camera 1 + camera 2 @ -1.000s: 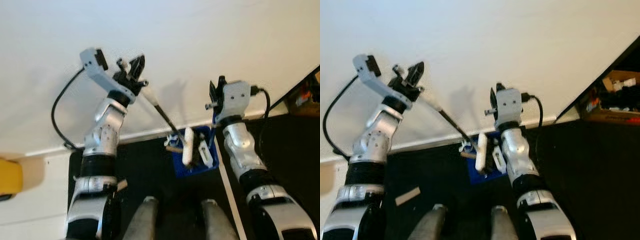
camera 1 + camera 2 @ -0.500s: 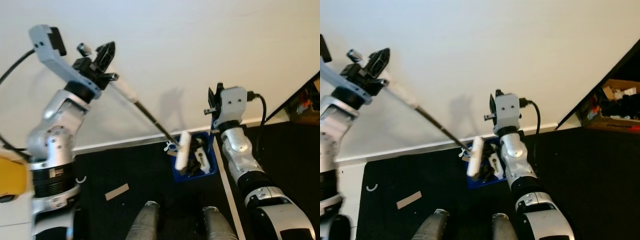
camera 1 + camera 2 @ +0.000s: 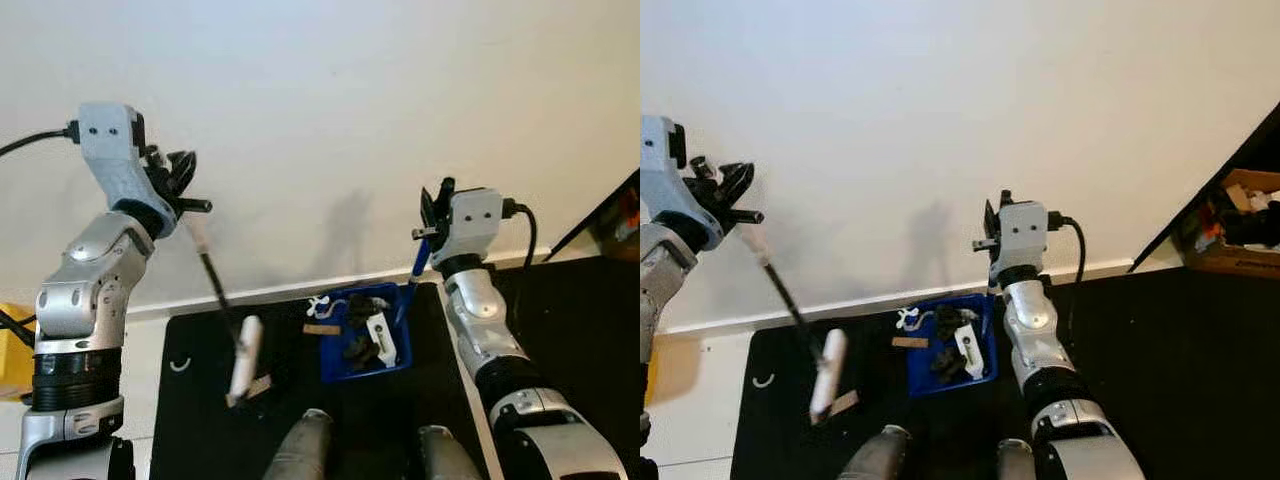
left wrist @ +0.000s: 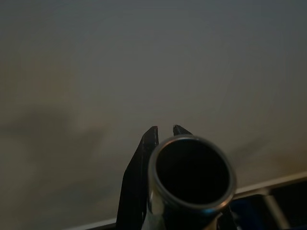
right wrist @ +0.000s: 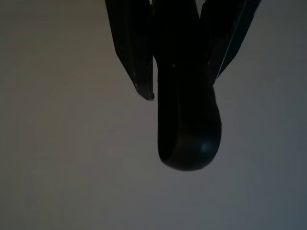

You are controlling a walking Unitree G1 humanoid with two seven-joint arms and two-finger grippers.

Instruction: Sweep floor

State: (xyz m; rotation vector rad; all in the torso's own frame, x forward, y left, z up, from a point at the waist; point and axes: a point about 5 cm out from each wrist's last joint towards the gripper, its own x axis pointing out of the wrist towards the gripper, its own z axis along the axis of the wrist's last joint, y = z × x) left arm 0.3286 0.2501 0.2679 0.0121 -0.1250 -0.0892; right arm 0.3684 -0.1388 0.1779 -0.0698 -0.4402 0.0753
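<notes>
My left gripper [image 3: 180, 182] is raised by the wall, shut on the handle of a small broom [image 3: 213, 282]. The broom's white head [image 3: 243, 356] rests on the black mat [image 3: 200, 400], left of the blue dustpan [image 3: 334, 364]. A brown scrap [image 3: 262, 386] lies at the head. My right gripper [image 3: 431, 206] is shut on the dustpan's upright blue handle [image 3: 415, 268]. The pan holds dark pieces and a white item [image 3: 382, 336]. In the left wrist view the handle's open tube end [image 4: 192, 172] sits between the fingers [image 4: 144, 158]. The right wrist view has a dark handle end [image 5: 187, 124].
A white curl [image 3: 318, 304] and a brown stick [image 3: 320, 329] lie at the pan's left lip. A white ring scrap [image 3: 178, 365] is on the mat's left side. White wall and baseboard [image 3: 270, 293] run behind. A cardboard box [image 3: 1240, 215] stands right, a yellow object [image 3: 8, 350] left.
My left arm swung the broom leftward, out of the dustpan and across the mat; its head now rests well left of the pan. The right gripper kept hold of the dustpan handle.
</notes>
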